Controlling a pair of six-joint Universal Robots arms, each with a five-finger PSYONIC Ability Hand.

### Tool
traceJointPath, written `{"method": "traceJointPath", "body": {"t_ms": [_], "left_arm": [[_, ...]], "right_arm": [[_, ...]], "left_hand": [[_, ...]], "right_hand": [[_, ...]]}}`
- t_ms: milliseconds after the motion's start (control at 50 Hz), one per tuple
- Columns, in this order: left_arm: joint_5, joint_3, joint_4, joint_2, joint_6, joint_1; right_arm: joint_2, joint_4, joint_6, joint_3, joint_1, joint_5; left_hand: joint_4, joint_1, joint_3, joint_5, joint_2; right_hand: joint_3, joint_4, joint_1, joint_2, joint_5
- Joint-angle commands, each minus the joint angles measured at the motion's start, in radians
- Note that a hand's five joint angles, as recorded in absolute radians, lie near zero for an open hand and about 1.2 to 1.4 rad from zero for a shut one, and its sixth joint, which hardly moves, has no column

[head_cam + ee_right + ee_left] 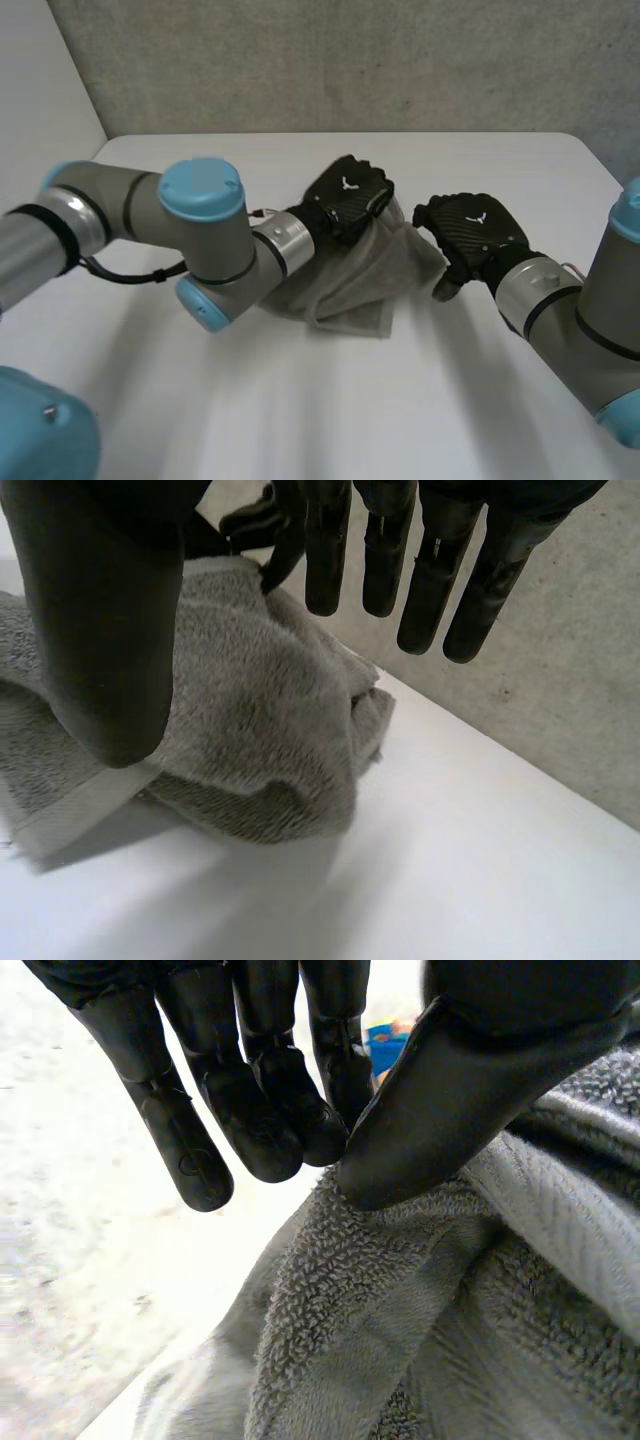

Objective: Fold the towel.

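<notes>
Since the towel [350, 288] is soft, light terry that sags and bunches, lying crumpled in the middle of the table [300, 400] with one part held up, it probably wants gripping at a corner or the hemmed edge, not the middle. The left hand [348, 195] pinches a raised fold between thumb and fingers at the heap's far side; the right hand [472, 232] hangs just beside the towel's right edge, fingers straight and loose, holding nothing. Table edges are well off, with bare room in front and at both sides for spreading and folding, though the hands sit near each other.
</notes>
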Motion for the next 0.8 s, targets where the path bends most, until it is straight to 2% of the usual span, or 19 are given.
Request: {"method": "traceJointPath", "body": {"t_ms": [20,100,220,320,360,540,800], "left_arm": [[-0.076,-0.178,-0.009,0.156,0.001,0.022],[-0.117,-0.291,-0.012,0.239,0.004,0.064],[-0.169,-0.373,-0.012,0.316,0.004,0.108],[-0.243,-0.411,-0.012,0.43,-0.001,0.211],[-0.255,-0.411,-0.013,0.449,-0.003,0.225],[-0.268,-0.468,-0.018,0.567,-0.032,0.225],[-0.248,-0.696,-0.013,0.684,-0.041,0.207]], "right_arm": [[0.149,-0.025,0.02,-0.04,0.117,0.025],[0.183,-0.02,0.008,-0.055,0.139,0.065],[0.169,-0.015,0.009,-0.063,0.142,0.079],[0.113,-0.012,0.005,-0.066,0.133,0.078],[0.105,-0.011,-0.004,-0.069,0.133,0.078],[0.099,0.032,-0.164,-0.071,0.13,0.101],[0.1,0.035,-0.178,-0.074,0.119,0.101]], "left_hand": [[0.042,0.168,0.06,0.116,0.052],[0.042,0.168,0.06,0.116,0.052],[0.042,0.168,0.06,0.116,0.052],[0.042,0.168,0.06,0.116,0.052],[0.042,0.168,0.06,0.116,0.052],[0.042,0.168,0.06,0.116,0.052],[0.042,0.168,0.06,0.116,0.052]], "right_hand": [[0.065,0.073,0.046,0.049,0.086],[0.069,0.076,0.049,0.052,0.089],[0.06,0.068,0.041,0.043,0.081],[0.051,0.059,0.032,0.034,0.072],[0.048,0.056,0.029,0.031,0.069],[0.033,0.041,0.014,0.016,0.054],[-0.046,-0.038,-0.065,-0.063,-0.025]]}}
